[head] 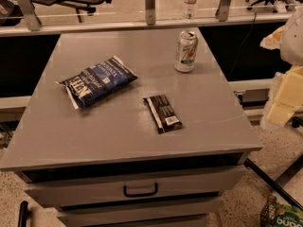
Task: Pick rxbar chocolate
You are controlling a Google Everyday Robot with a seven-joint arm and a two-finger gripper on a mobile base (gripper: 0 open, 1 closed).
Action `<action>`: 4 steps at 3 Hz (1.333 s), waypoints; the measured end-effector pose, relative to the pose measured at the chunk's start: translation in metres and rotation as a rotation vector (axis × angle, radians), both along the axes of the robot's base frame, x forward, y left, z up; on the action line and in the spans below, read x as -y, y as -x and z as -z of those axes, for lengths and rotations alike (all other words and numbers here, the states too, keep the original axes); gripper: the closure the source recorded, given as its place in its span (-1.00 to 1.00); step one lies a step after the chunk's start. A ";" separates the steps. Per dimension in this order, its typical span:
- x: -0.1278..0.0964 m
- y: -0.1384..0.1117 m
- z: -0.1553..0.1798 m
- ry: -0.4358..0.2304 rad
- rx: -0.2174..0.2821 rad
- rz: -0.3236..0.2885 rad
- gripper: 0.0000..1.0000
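Note:
The rxbar chocolate (163, 113) is a small flat black wrapper with a white barcode patch at its near end. It lies flat on the grey cabinet top (118, 136), right of centre, with its long side running roughly front to back. My arm and gripper (282, 100) show as pale cream blocks at the right edge of the view. They are beyond the cabinet's right side, well apart from the bar and holding nothing that I can see.
A dark-blue crinkled chip bag (97, 81) lies left of the bar. A white-green soda can (185, 51) stands at the back right. A water bottle (190, 1) stands on the ledge behind. A drawer handle (140, 190) is on the front. A green package (285, 216) sits on the floor at right.

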State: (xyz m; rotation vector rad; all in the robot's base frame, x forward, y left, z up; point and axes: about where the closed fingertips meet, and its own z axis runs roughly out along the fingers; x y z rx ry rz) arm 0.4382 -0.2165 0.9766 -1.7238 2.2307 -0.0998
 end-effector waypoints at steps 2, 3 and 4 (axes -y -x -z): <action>-0.036 -0.028 0.008 -0.025 0.006 -0.016 -1.00; -0.066 -0.033 0.008 -0.040 0.019 -0.039 -1.00; -0.137 -0.031 0.038 -0.044 0.015 0.038 -1.00</action>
